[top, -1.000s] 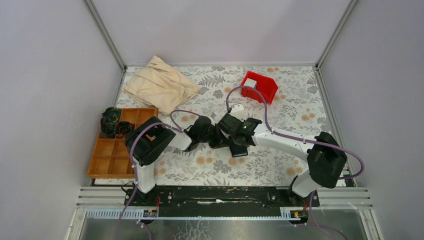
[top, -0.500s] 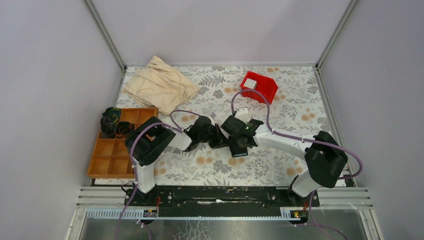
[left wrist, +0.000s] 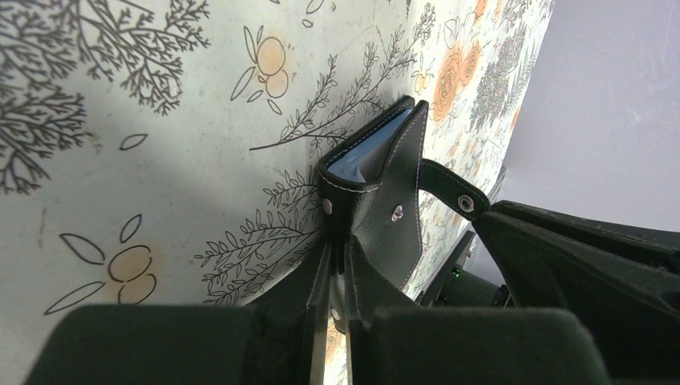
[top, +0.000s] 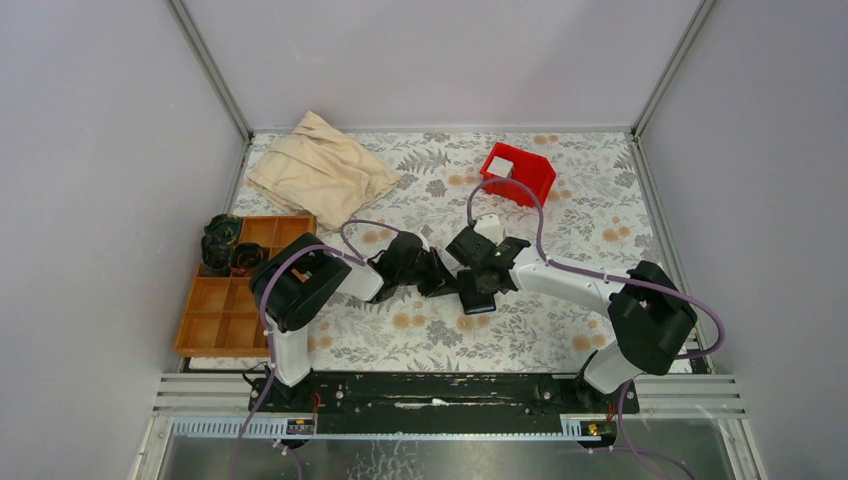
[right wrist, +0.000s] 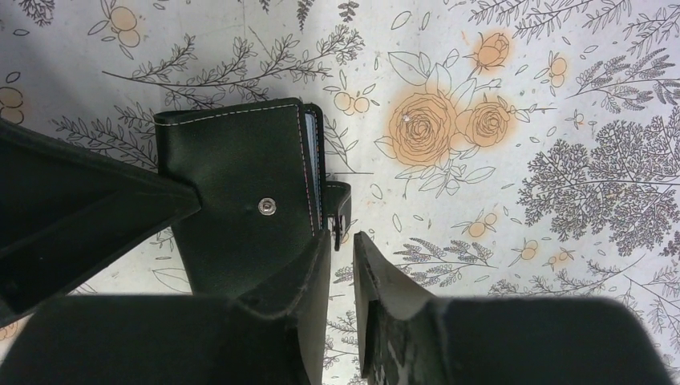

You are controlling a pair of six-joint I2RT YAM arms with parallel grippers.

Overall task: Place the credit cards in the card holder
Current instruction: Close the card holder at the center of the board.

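Showing cards [left wrist: 358, 163] inside card holder [left wrist: 385, 208], wrist views

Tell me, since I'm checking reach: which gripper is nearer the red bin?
Right. The right gripper is mid-table, in front of the bin; the left gripper is beside it, farther left, clamped on the wallet.

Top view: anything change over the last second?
The right arm shifted its wrist slightly rightward. Nothing was grabbed or released. The left tool stays clamped on the card holder, and the right tool sits narrowly open beside it. The cloth, tray and red bin have not moved.
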